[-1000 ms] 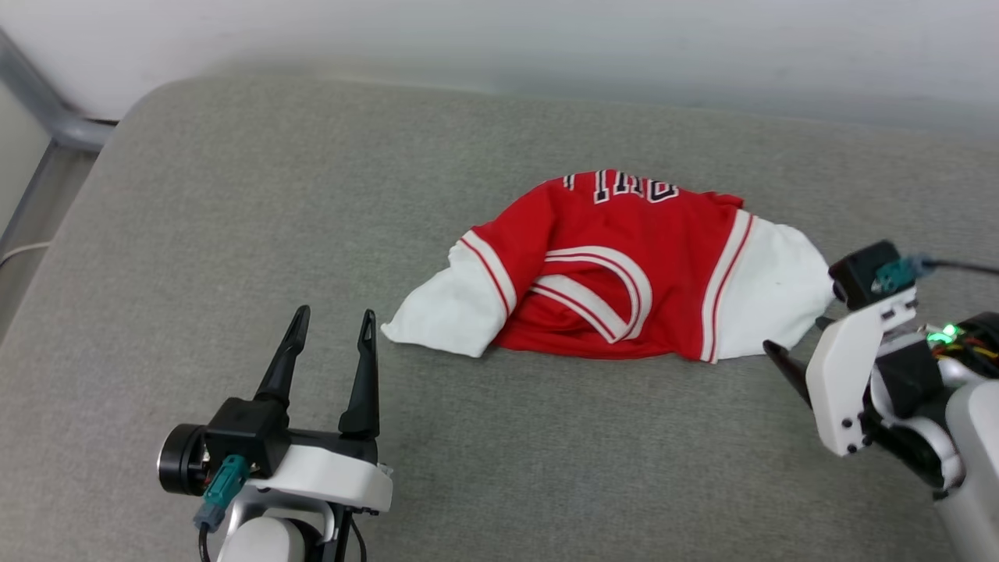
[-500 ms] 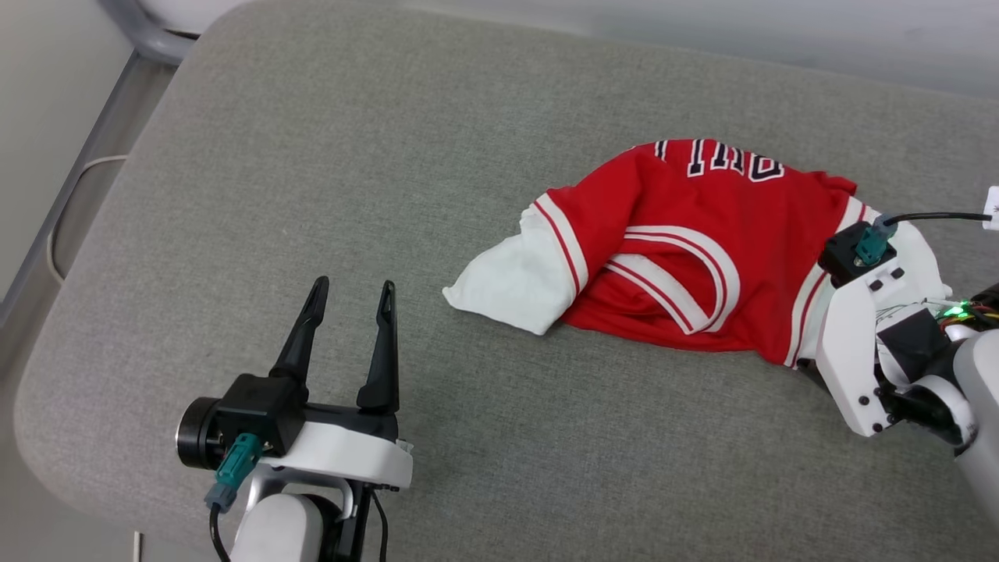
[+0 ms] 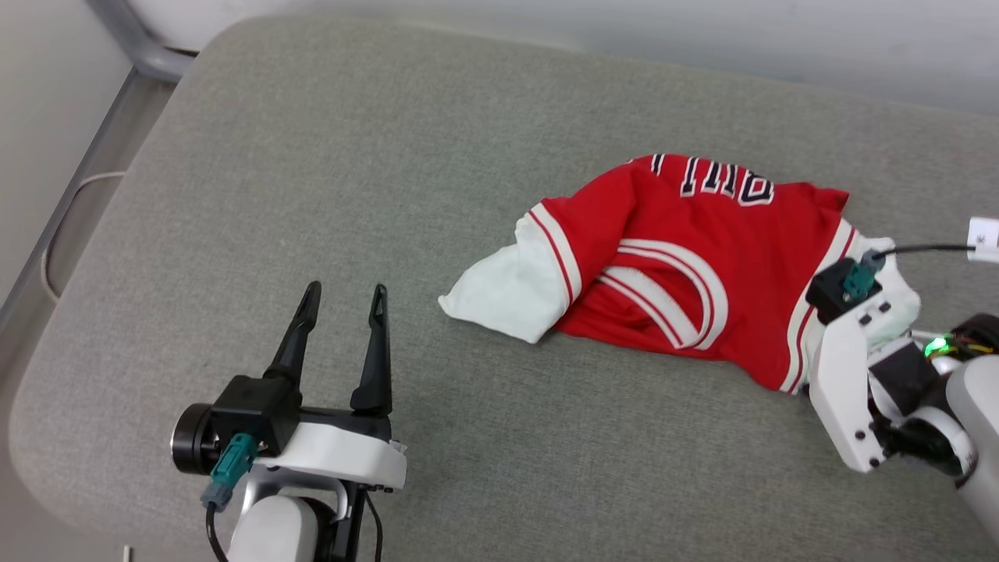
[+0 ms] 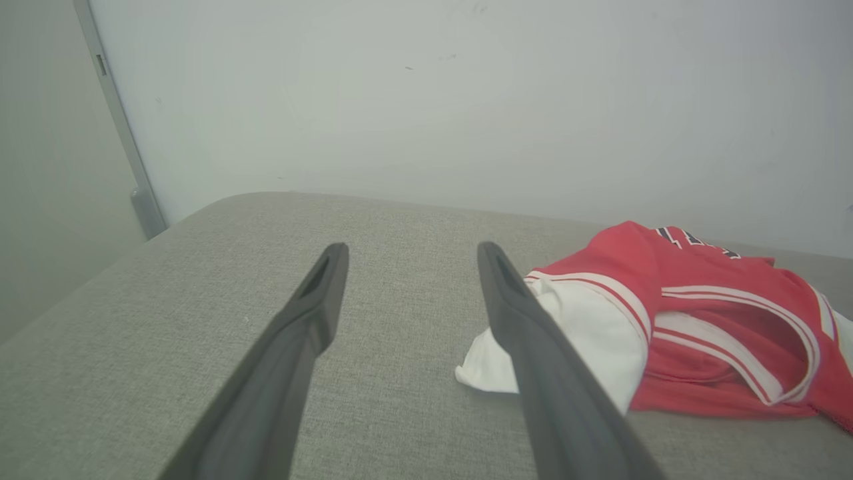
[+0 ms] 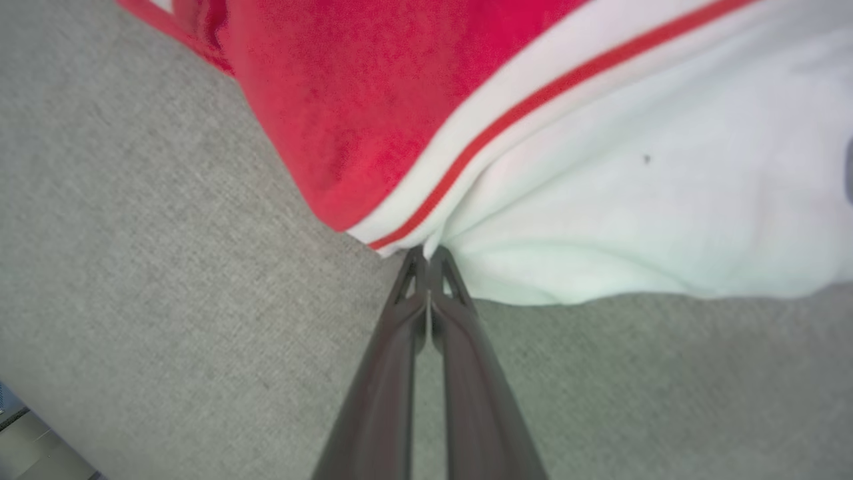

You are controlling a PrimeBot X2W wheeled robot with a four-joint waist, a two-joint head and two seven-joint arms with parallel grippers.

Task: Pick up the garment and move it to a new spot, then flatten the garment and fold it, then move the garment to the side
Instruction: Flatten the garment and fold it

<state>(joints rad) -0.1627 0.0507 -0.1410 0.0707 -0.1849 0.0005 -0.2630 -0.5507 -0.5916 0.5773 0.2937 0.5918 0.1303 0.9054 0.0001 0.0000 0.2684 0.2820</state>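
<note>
Right claw (image 5: pixel 428 259) pinches the garment (image 5: pixel 400 100) at its striped sleeve seam.

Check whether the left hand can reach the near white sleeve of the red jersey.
Probably yes: the open left hand hovers beside the white sleeve of the red jersey, with only grey fabric cushion between them.

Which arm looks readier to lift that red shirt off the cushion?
The right arm: its jaws are shut on the garment at its white sleeve. The left arm has open jaws, away from it.
</note>
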